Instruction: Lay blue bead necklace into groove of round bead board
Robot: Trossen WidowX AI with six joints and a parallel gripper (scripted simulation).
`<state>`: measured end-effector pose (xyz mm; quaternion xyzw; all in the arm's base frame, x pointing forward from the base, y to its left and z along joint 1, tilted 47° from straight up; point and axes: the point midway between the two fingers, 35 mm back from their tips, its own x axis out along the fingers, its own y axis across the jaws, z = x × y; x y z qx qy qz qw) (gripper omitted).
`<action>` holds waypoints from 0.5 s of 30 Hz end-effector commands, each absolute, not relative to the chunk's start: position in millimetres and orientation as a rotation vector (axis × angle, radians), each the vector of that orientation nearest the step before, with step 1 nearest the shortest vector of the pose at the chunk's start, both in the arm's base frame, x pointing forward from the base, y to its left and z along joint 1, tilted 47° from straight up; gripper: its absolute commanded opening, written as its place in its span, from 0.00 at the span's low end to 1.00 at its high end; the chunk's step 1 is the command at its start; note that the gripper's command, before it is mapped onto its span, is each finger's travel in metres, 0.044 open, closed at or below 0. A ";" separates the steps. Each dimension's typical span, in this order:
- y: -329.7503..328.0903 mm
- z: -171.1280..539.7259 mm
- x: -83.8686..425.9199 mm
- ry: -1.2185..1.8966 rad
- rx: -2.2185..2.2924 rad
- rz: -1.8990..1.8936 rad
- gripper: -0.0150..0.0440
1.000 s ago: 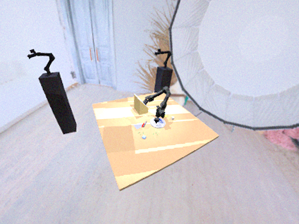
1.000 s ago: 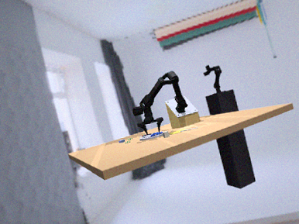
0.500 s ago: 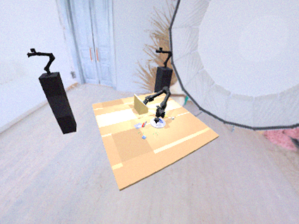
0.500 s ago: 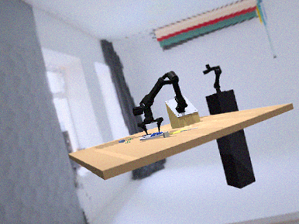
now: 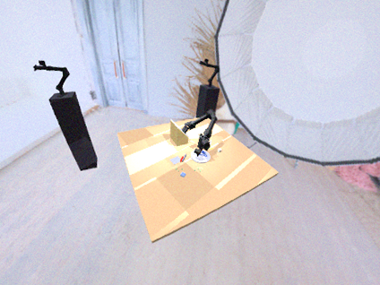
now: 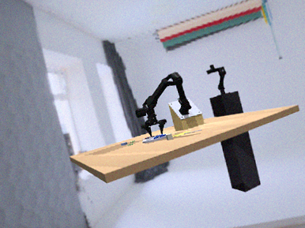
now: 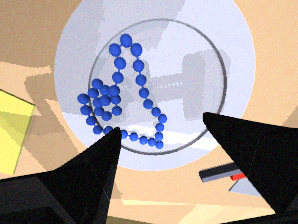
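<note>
The round white board point(image 5: 207, 159) point(image 6: 145, 140) point(image 7: 241, 67) lies flat, with its groove point(image 7: 226, 85) showing as a dark ring. The blue bead necklace point(image 7: 141, 80) lies on the board as an irregular loop. Most beads are inside the ring, with a bunched clump at the left; a few beads there lie on or outside the ring. A narrow arm of beads reaches up towards the back. My gripper point(image 6: 156, 135) point(image 7: 161, 123) is open and empty, fingertips low over the board. Its left finger hides part of the lower bead row; the right finger is beside the ring.
A yellow piece point(image 7: 14, 134) lies left of the board in the wrist view. A dark bar point(image 7: 217, 173) and a red piece point(image 7: 237, 177) lie near the right finger. A slanted wooden block point(image 5: 178, 135) point(image 6: 188, 122), a small grey cube point(image 6: 169, 137) and a blue square point(image 5: 183, 174) are also on the table.
</note>
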<state>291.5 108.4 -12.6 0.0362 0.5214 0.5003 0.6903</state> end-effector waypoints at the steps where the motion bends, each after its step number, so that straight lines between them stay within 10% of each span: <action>1: 106.2 -6.4 286.2 1.349 0.350 0.907 0.92; 15: 97.6 13.2 265.7 1.799 1.356 -0.155 0.76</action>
